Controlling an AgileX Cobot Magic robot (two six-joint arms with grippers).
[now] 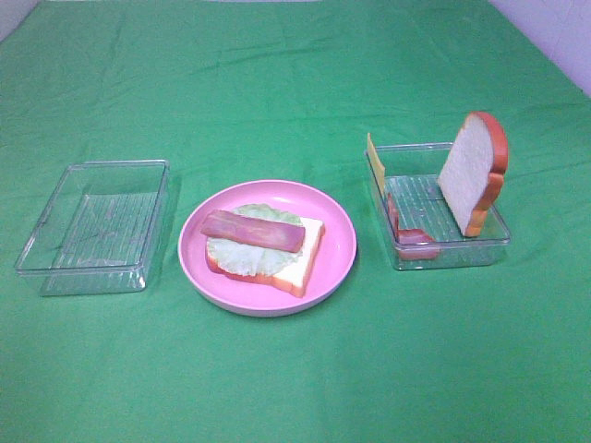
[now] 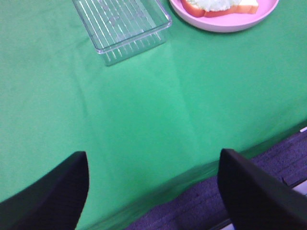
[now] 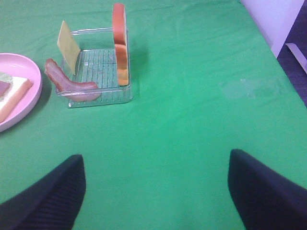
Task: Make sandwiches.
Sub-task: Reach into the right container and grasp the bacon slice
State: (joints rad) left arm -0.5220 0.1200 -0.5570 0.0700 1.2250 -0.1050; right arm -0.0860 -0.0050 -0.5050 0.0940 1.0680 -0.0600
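On the pink plate (image 1: 340,263) lies a partial sandwich: a white bread slice (image 1: 300,260), a lettuce leaf (image 1: 242,254) on it, and a bacon strip (image 1: 254,231) on top. The clear tray to the right (image 1: 452,251) holds a second bread slice (image 1: 471,171) standing on edge, a yellow cheese slice (image 1: 374,164) leaning on its wall, and another bacon strip (image 1: 413,240). Neither gripper shows in the high view. My left gripper (image 2: 152,158) is open over bare cloth near the table's front edge. The right gripper (image 3: 156,155) is open too, well short of the tray with the cheese (image 3: 68,45).
An empty clear tray (image 1: 92,226) sits left of the plate, and the left wrist view shows its ribbed floor (image 2: 122,24). Green cloth covers the table. The table's front edge and dark floor (image 2: 249,191) lie under the left gripper.
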